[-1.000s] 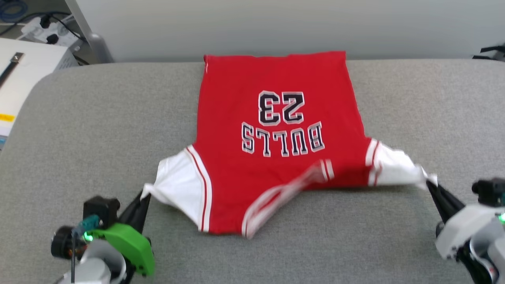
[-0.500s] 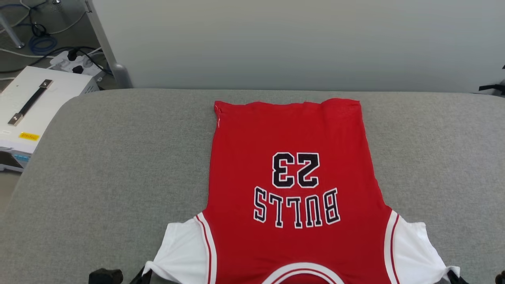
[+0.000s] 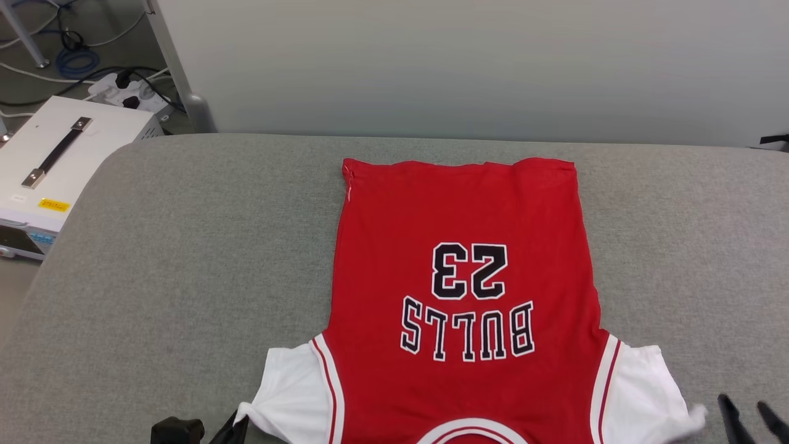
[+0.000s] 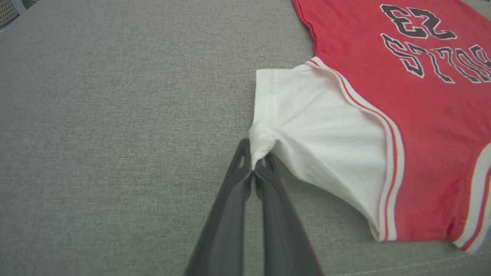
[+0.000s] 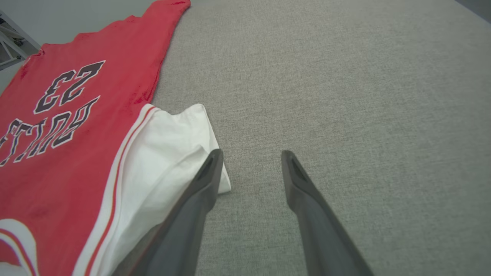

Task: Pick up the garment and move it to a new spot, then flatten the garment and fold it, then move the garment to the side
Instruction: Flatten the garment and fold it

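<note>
The garment [image 3: 462, 277], a red T-shirt with white sleeves and "BULLS 23" printed on it, lies spread flat on the grey cushioned surface [image 3: 185, 259], hem toward the far edge. My left gripper [image 4: 255, 168] is shut on the tip of one white sleeve [image 4: 318, 134]; its dark fingers [image 3: 237, 428] show at the bottom left of the head view. My right gripper [image 5: 251, 159] stands open beside the other white sleeve [image 5: 168, 153], with nothing between its fingers; its fingertips [image 3: 730, 413] show at the head view's lower right.
A white box with a black handle [image 3: 61, 160] stands on the floor off the surface's left side, with cables and a power strip [image 3: 123, 86] behind it. A pale wall panel [image 3: 468, 61] runs along the far edge.
The right gripper has opened and let go of its sleeve, which now lies on the surface. The head camera has tilted up, so the shirt sits lower in view. The left gripper still holds its sleeve.
</note>
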Motion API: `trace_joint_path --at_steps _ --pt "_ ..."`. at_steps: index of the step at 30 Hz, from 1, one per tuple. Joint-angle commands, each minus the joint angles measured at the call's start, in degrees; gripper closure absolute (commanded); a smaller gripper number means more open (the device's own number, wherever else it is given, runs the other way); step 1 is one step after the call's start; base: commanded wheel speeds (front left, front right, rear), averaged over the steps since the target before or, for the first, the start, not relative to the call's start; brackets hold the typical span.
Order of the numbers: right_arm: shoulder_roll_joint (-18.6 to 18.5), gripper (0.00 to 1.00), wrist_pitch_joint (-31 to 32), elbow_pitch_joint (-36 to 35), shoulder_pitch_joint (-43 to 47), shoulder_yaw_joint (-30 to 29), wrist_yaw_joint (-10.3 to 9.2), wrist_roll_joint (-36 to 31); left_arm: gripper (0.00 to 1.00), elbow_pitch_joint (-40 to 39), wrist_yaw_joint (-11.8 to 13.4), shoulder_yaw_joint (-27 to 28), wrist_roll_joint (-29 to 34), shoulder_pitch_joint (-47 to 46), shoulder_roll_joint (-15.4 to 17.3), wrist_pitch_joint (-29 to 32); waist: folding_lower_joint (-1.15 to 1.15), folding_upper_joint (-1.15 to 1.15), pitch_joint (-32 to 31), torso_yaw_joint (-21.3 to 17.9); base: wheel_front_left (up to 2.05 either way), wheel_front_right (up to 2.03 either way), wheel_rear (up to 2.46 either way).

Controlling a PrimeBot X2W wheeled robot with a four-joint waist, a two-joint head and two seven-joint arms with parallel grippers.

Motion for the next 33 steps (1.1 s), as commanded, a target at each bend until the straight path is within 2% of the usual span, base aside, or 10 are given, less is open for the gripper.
trace_joint_path --at_steps 1,8,12,15,22,27,33 --pt "-0.3 0.0 0.6 -2.2 -0.9 -1.7 -0.05 -0.7 1.0 -0.5 -0.1 0.6 0.9 -1.0 -0.3 -0.3 0.01 0.0 0.5 0.1 0.0 0.0 0.0" --pt "-2.2 0.0 6.1 -15.6 -8.1 -10.0 -0.05 -3.5 1.0 -3.9 0.3 2.2 4.0 -2.7 -1.5 -0.3 0.01 0.0 4.0 1.5 0.0 0.0 0.0" --pt "-4.3 0.0 11.1 -21.5 -15.4 -11.9 -0.05 -4.8 1.0 -6.2 0.5 3.5 6.0 -4.5 -2.6 -0.3 0.01 0.0 7.6 3.6 0.0 0.0 0.0" --pt "-5.5 0.0 15.1 -23.1 -21.9 -11.3 -0.05 -5.1 1.0 -7.7 0.6 4.2 7.6 -6.0 -3.7 -0.3 0.01 0.0 10.6 5.3 0.0 0.0 0.0" --pt "-10.9 0.0 28.4 -17.3 -38.4 -5.6 -0.05 -5.4 1.0 -10.9 -0.1 6.8 11.1 -8.8 -8.2 -0.3 0.01 0.0 17.7 9.6 0.0 0.0 0.0" --pt "-14.6 0.0 41.2 -9.4 -48.8 -0.9 -0.05 -4.2 1.0 -12.0 -1.8 8.1 13.4 -10.4 -11.6 -0.3 0.01 0.0 22.6 12.3 0.0 0.0 0.0" --pt "-16.6 0.0 56.4 -2.9 -58.5 3.3 -0.05 -2.6 1.0 -12.5 -4.4 10.0 16.1 -12.5 -15.5 -0.3 0.01 0.0 27.8 15.0 0.0 0.0 0.0"
